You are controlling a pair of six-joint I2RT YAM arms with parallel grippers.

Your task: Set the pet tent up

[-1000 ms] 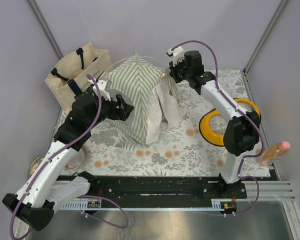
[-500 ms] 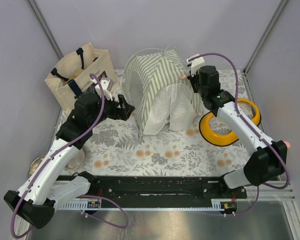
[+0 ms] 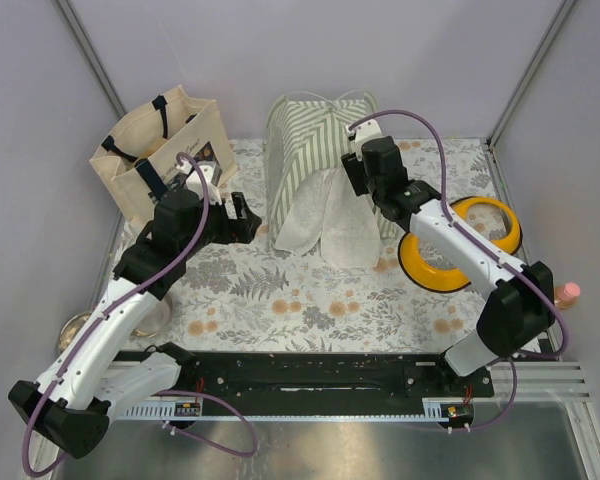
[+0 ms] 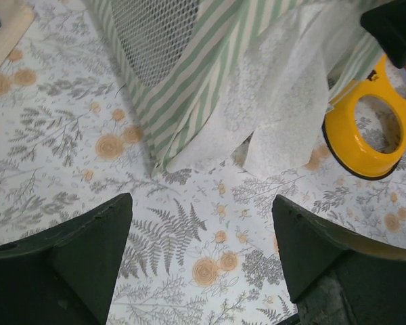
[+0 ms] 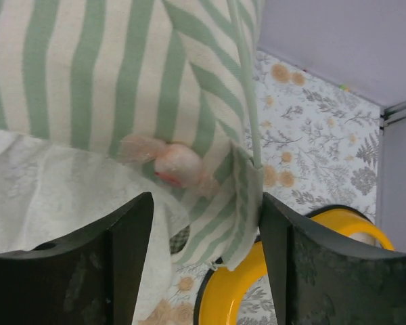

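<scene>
The pet tent, green-and-white striped with white lacy flaps hanging at its front, stands at the back middle of the table. My right gripper is at the tent's right front corner. In the right wrist view its jaws stand open, and a striped corner of the tent with a pink pompom hangs loose between them. My left gripper is open just left of the tent, over the floral cloth, holding nothing. The tent's mesh panel faces it.
A beige tote bag stands at the back left. A yellow ring lies right of the tent, also seen as the yellow ring in the left wrist view. A pink-capped bottle sits at the right edge, a metal bowl at the left edge.
My right gripper has opened and let go of the tent's corner. The tent turned from tilted to standing at the back, flaps to the front. The left arm barely moved.
</scene>
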